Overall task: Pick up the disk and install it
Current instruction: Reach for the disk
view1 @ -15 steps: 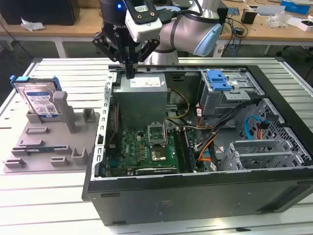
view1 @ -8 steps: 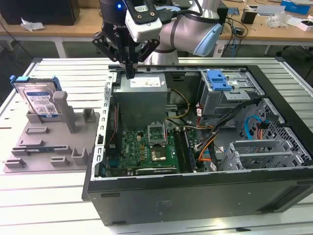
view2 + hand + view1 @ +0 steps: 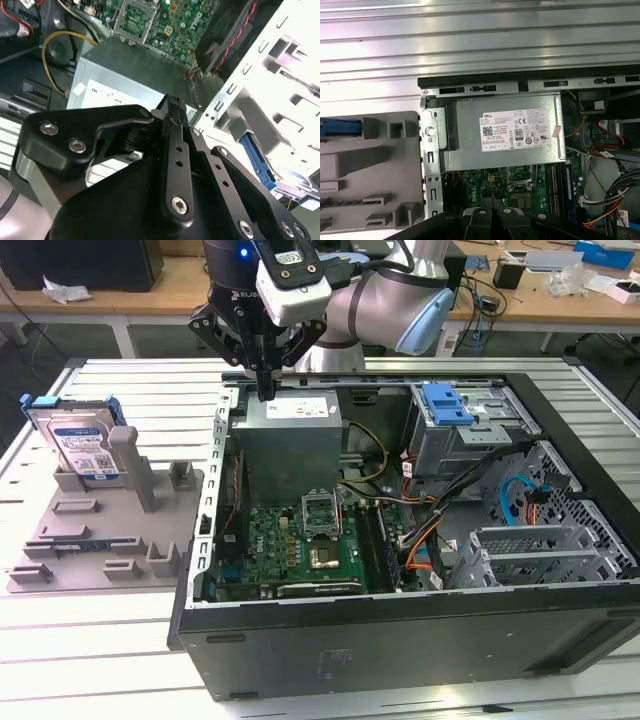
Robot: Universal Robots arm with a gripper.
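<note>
The disk [image 3: 84, 447], a silver drive with a white-and-blue label in a blue bracket, stands on edge in the grey fixture [image 3: 100, 530] at the exterior view's left. In the first wrist view its blue bracket edge [image 3: 340, 127] shows beside the fixture [image 3: 370, 165]. My gripper [image 3: 265, 390] hangs over the far left corner of the open computer case [image 3: 400, 630], just above the grey power-supply box [image 3: 290, 435]. It is well apart from the disk. The black fingers [image 3: 172, 107] are shut together with nothing between them.
Inside the case lie the green motherboard [image 3: 300, 540], cable bundles [image 3: 430, 520] and a drive cage carrying an empty blue caddy [image 3: 447, 405]. The case and fixture rest on a slatted metal table [image 3: 100, 640]. Cluttered benches stand behind.
</note>
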